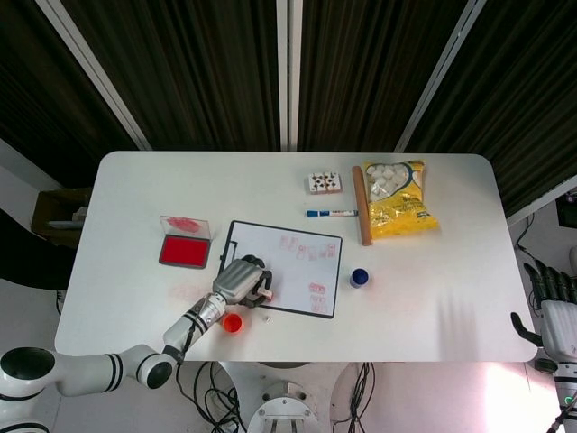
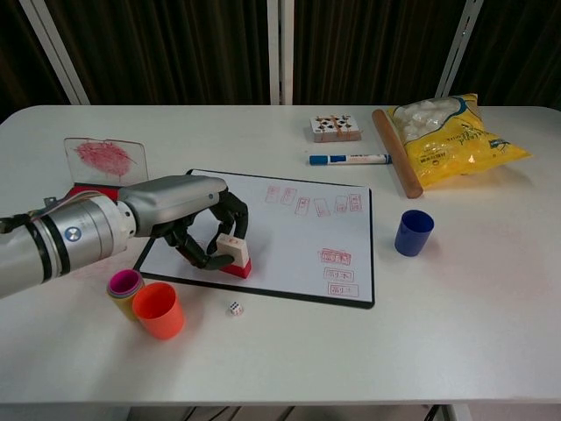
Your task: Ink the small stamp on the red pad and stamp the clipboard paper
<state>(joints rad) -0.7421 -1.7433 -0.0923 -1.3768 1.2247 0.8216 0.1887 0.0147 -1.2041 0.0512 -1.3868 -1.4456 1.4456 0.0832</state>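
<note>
Overhead, from the head camera: left hand [image 1: 242,282] clenched around one small stamp [image 1: 268,290], pressed to the near-left part of the clipboard paper [image 1: 297,266]. One red pad [image 1: 185,250] left of the clipboard, its clear lid [image 1: 186,225] behind it. Right of the clipboard, one blue cup [image 1: 360,277]; beyond it one marker [image 1: 331,214], one card box [image 1: 325,183], one wooden rod [image 1: 361,206], one yellow bag [image 1: 397,198]. Right hand [image 1: 558,311] cut off at the frame edge, grip impossible to judge.

Lower, from the chest camera: stamp's red base on the paper, several red prints [image 2: 337,272] to its right, wording illegible. Near the clipboard's front edge, one orange cup [image 2: 159,309], one pink-and-yellow cup [image 2: 124,286] partly hidden behind it, one die [image 2: 234,307].
</note>
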